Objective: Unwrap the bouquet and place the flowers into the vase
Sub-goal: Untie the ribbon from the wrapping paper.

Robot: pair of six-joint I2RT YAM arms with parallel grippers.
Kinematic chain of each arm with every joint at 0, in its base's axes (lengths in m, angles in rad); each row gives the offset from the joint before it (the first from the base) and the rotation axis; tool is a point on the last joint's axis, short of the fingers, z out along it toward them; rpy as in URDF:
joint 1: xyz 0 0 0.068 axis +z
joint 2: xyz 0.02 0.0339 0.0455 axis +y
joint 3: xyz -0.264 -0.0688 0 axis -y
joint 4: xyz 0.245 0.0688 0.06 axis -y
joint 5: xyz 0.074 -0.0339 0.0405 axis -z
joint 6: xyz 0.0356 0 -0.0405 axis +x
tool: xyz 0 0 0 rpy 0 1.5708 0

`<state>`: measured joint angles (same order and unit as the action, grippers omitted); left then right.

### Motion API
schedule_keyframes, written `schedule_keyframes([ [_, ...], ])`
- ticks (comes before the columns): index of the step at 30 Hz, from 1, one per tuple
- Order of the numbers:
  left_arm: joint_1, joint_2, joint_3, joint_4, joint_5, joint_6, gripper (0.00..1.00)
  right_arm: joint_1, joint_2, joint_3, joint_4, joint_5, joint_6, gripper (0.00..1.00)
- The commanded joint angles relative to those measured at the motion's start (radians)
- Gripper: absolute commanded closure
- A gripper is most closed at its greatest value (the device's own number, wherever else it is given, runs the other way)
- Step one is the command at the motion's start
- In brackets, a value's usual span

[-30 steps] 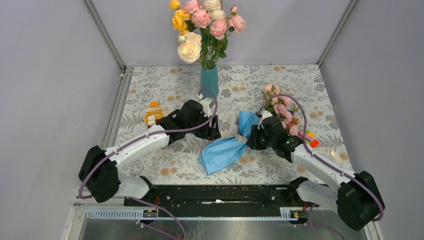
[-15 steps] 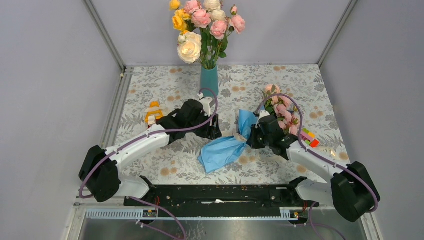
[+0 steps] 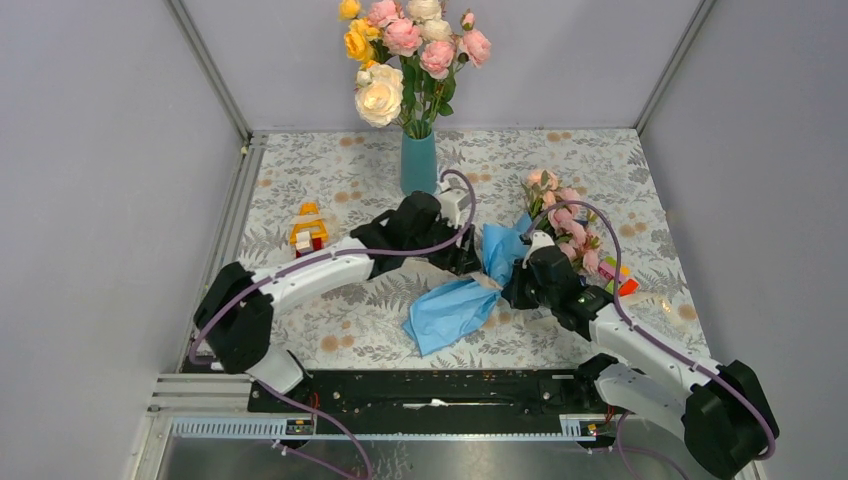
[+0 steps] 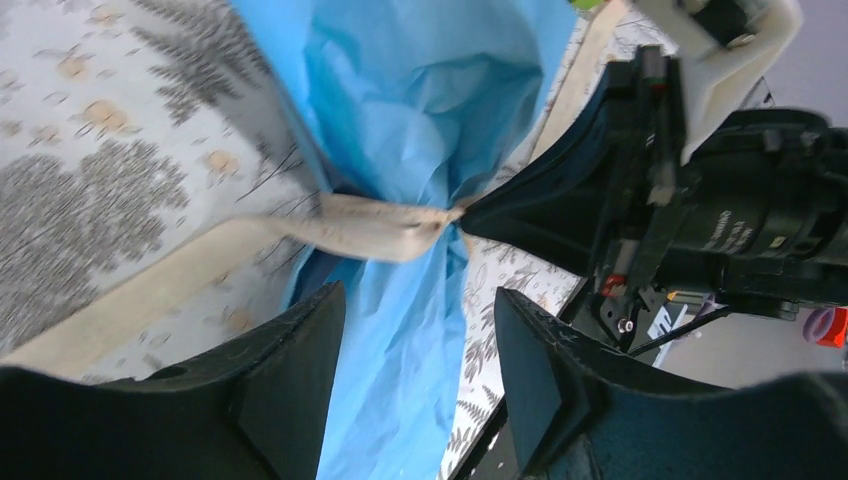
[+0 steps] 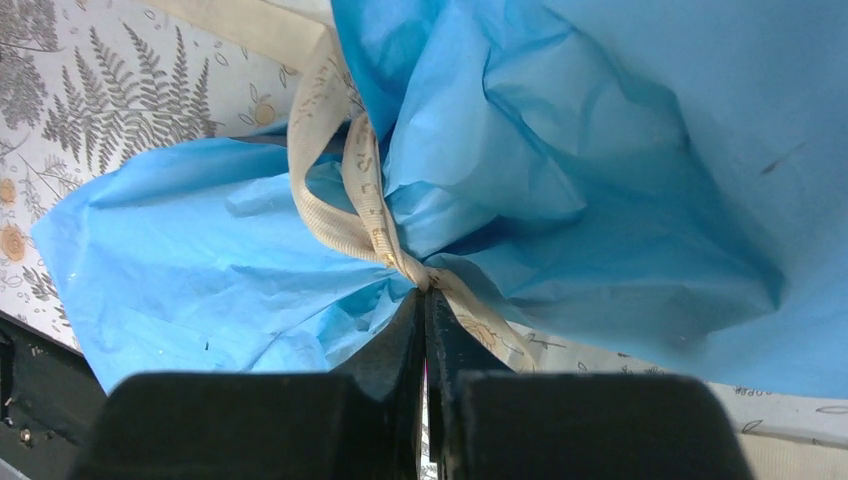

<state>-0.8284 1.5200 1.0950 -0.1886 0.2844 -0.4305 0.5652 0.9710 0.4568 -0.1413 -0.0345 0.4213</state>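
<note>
Ribbon knot (image 5: 405,268) sits pinched in the closed right gripper (image 5: 425,310); pull it straight back. Left gripper (image 4: 415,330), jaws apart, should pin the bouquet's blue paper (image 4: 420,100) ahead

Quick tally, nothing fancy. Arms: two, left arm (image 3: 300,275) and right arm (image 3: 640,335). Hands: two as well, left hand (image 4: 415,330) and right hand (image 5: 425,330). Vase (image 3: 419,163): just one. Big mixed rose bunch (image 3: 405,50): one. Bouquet (image 3: 455,305) in blue paper: one, with one cream ribbon (image 5: 350,190). Pink blooms (image 3: 560,215) on it: several, too bunched up for a firm number. Small bright toy-looking bits: several, some left, some right. Tabletop (image 3: 340,180): one.
</note>
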Motion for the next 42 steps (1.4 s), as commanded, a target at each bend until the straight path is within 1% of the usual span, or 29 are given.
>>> schedule_keyframes([
  [1, -0.042, 0.087, 0.092, 0.132, 0.055, 0.033, 0.40, 0.013, -0.017, -0.030, -0.015, 0.025, 0.038, 1.00],
  [5, -0.069, 0.162, 0.100, 0.184, 0.086, 0.058, 0.47, 0.015, -0.045, -0.051, -0.010, 0.029, 0.065, 1.00],
  [10, -0.087, 0.213, 0.036, 0.360, 0.148, 0.081, 0.52, 0.016, -0.049, -0.050, -0.021, 0.029, 0.072, 1.00],
  [13, -0.094, 0.243, 0.024, 0.397, 0.152, 0.087, 0.55, 0.016, -0.052, -0.052, -0.020, 0.030, 0.077, 1.00],
  [23, -0.116, 0.303, 0.028, 0.355, 0.082, 0.160, 0.62, 0.016, -0.051, -0.052, -0.017, 0.030, 0.076, 1.00],
  [27, -0.126, 0.312, 0.028, 0.334, 0.059, 0.174, 0.62, 0.015, -0.051, -0.053, -0.017, 0.030, 0.075, 1.00],
  [31, -0.140, 0.311, 0.023, 0.311, 0.001, 0.182, 0.62, 0.015, -0.047, -0.052, -0.017, 0.029, 0.073, 1.00],
  [38, -0.154, 0.296, -0.006, 0.325, -0.052, 0.181, 0.63, 0.016, -0.045, -0.052, -0.013, 0.029, 0.071, 1.00],
  [42, -0.156, 0.310, 0.009, 0.325, -0.057, 0.169, 0.72, 0.016, -0.047, -0.052, -0.013, 0.030, 0.071, 1.00],
])
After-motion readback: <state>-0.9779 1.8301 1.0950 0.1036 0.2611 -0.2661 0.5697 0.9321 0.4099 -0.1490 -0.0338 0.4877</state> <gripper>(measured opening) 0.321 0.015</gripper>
